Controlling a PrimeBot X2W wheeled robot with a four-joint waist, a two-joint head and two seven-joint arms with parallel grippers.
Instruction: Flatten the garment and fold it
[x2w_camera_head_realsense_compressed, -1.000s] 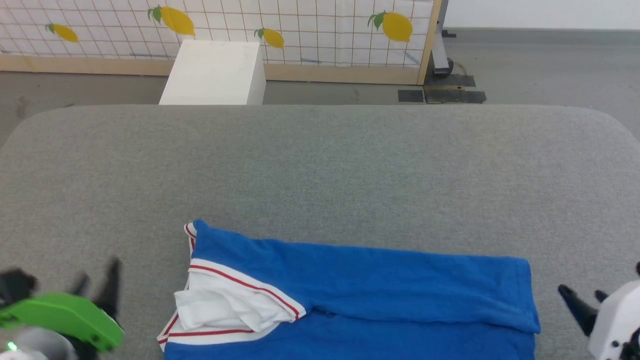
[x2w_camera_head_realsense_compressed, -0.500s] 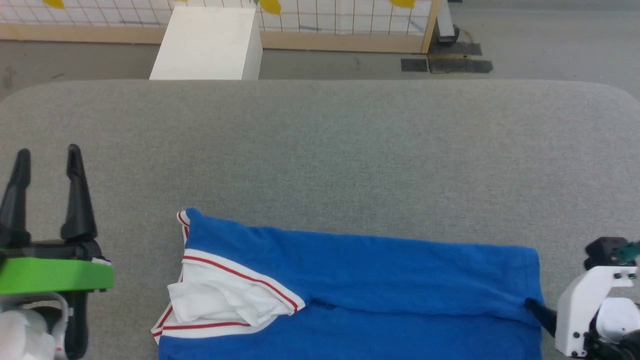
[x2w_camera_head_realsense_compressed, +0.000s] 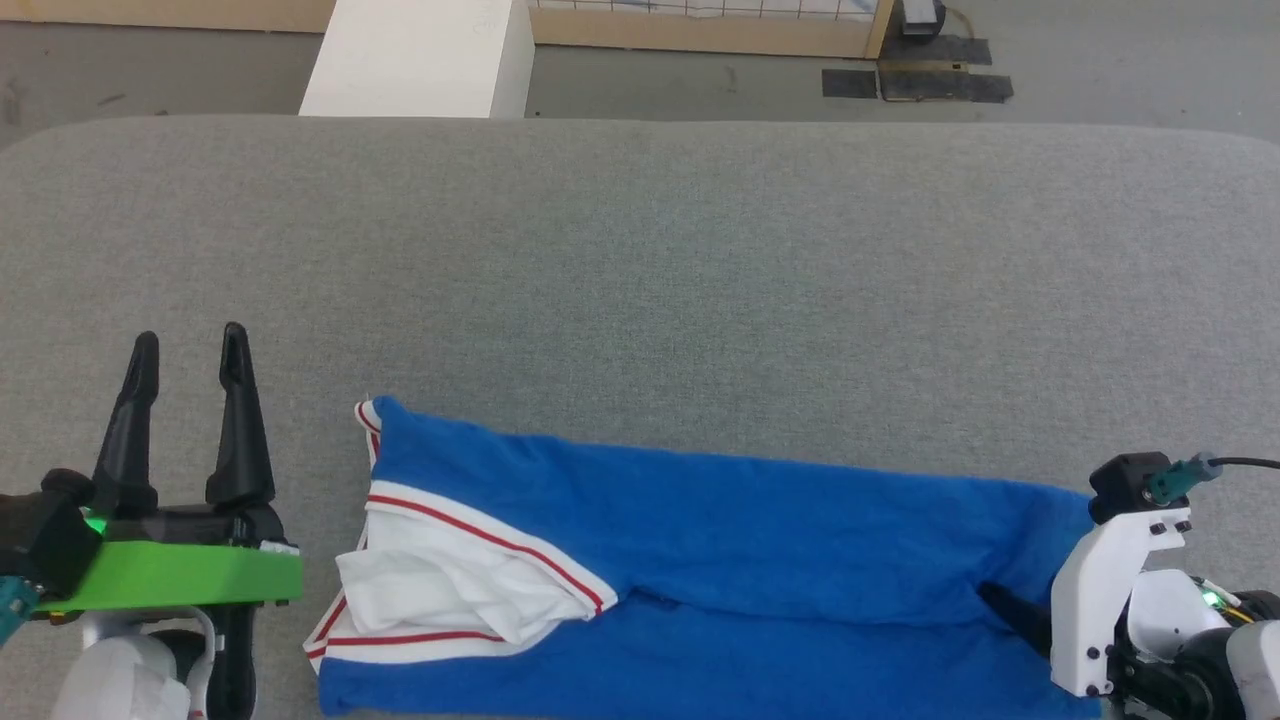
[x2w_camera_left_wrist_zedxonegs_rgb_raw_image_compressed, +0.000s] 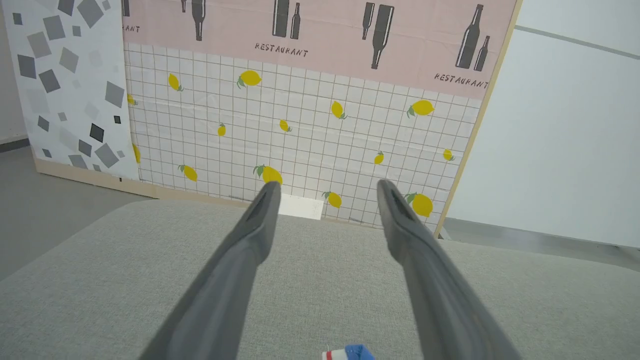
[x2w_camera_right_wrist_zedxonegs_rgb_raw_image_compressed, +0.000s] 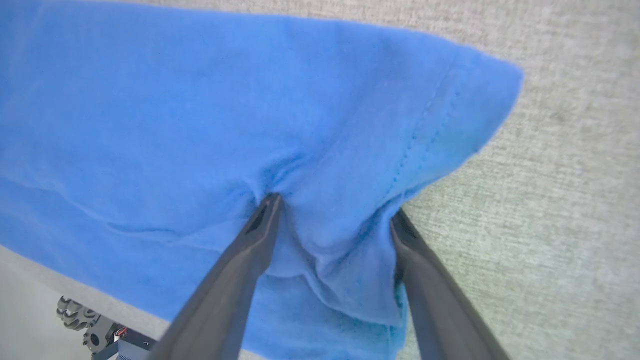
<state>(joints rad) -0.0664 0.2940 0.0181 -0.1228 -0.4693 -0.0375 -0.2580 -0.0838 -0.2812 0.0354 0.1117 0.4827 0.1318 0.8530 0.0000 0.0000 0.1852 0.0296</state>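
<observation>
1. While the garment (x2w_camera_head_realsense_compressed: 760, 540) lies along the near edge of the grey cushion (x2w_camera_head_realsense_compressed: 640, 260), its long axis runs side to side across the head view. The white sleeve (x2w_camera_head_realsense_compressed: 440, 590) end points toward the robot's left and the hem (x2w_camera_right_wrist_zedxonegs_rgb_raw_image_compressed: 430, 130) toward its right.
2. Of the two, the right gripper (x2w_camera_right_wrist_zedxonegs_rgb_raw_image_compressed: 335, 205) is nearer: its fingertips touch the blue cloth just inside the hem, with a raised fold bunched between them.
3. Its fingers stand spread wide, straddling that fold without pinching it.
4. Over at the other end, the left gripper (x2w_camera_head_realsense_compressed: 190, 345) hangs well above the table, off to the left of the sleeve, apart from the cloth, which lies to its right.
5. Its fingers are spread too and empty, pointing away from the robot over bare cushion.
6. Judgement: the coming move turns on the right fingers closing on the fold, while the left arm must swing rightward to reach the sleeve end.
</observation>
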